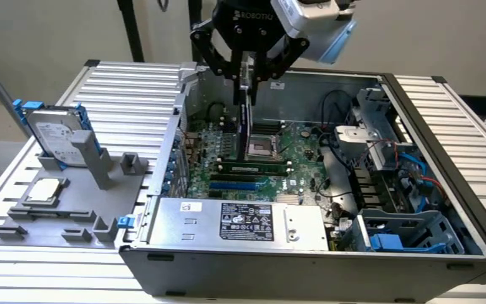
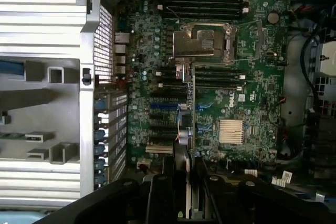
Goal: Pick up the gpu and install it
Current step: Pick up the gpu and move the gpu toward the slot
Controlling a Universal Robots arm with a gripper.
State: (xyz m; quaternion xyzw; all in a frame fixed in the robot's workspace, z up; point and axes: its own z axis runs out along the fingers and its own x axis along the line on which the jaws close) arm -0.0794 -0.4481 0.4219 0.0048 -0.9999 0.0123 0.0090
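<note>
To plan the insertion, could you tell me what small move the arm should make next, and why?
Probably a slow, straight descent, nudged toward the blue slots. The claw grips the gpu upright, edge-down, above the motherboard inside the open case, and its lower edge looks not yet seated in any slot.

Black gripper [image 1: 247,76] hanging at the top of the exterior view, pointing straight down, its two linkage fingers [image 1: 212,56] drawn partway together, pinching the upright gpu [image 1: 245,123] by its top edge, card held edge-on between them.
</note>
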